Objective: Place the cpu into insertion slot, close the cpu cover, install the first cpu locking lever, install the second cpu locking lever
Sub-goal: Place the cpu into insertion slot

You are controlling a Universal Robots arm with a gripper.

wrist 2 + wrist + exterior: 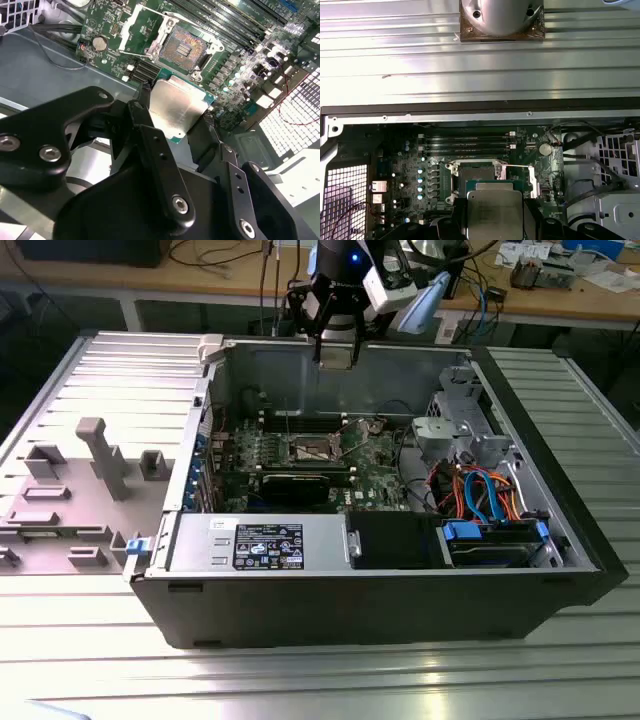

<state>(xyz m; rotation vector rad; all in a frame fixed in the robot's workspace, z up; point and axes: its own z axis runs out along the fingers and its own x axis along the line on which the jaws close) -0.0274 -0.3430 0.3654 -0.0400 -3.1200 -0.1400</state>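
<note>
My gripper (337, 348) hangs above the back wall of the open computer case, shut on the cpu (337, 354). In both wrist views the cpu (176, 106) (494, 214) is a flat silver square clamped by its edges between my black fingers (150, 140). Lower down on the green board lies the insertion slot (315, 448) (186, 47) (479, 172), its dark pin field bare. The cpu cover (131, 31) (532, 181) is swung open beside the slot, on the side of the round coin battery (100, 43). The cpu is still well above the slot, apart from it.
A long black graphics card (300, 485) lies just in front of the slot. Memory slots (470, 142) run along its far side. The power supply (260, 543) and a drive cage with blue and orange cables (485, 495) fill the case front and the exterior view's right. A grey fixture (100, 455) stands outside the case, at the exterior view's left.
</note>
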